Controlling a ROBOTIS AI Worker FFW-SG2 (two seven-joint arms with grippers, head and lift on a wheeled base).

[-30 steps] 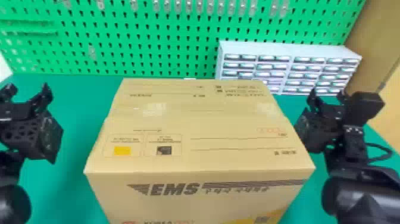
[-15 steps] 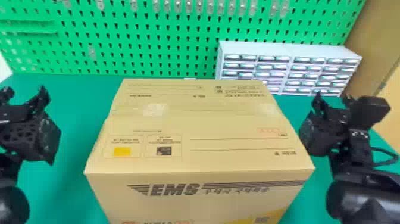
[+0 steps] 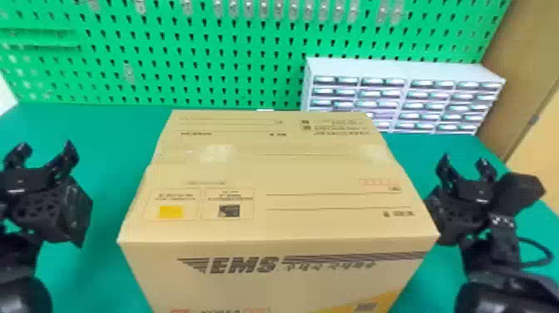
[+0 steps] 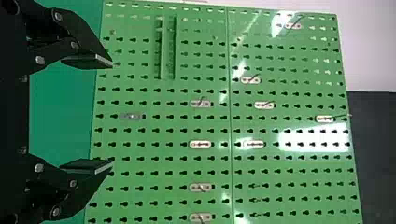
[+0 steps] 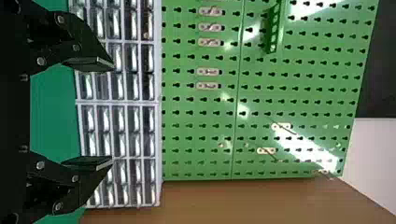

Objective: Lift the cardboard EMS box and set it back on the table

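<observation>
Cardboard EMS box: a tan carton [image 3: 283,175] with crisp edges, spanning the centre and lower centre of the head view; its front runs out at the bottom, so I cannot tell whether its base touches the table.
Front print: bold dark slanted lettering [image 3: 245,265] between stripes, smaller characters beside it, a yellow band at lower right.
Top print: ruled lines, a yellow square [image 3: 170,212], a dark square; fine text too blurred to read.
Tape: glossy clear patches [image 3: 216,152] across the top.
Left gripper: [image 3: 45,152] at the left edge, jaws apart, beside the box.
Right gripper: [image 3: 464,162] at the right, jaws apart, near the box's side; contact cannot be told.
Table: smooth green surface [image 3: 116,145].
Pegboard: green, perforated [image 3: 174,54], along the top.
Drawer cabinet: pale, small-drawered [image 3: 399,70], upper right.
</observation>
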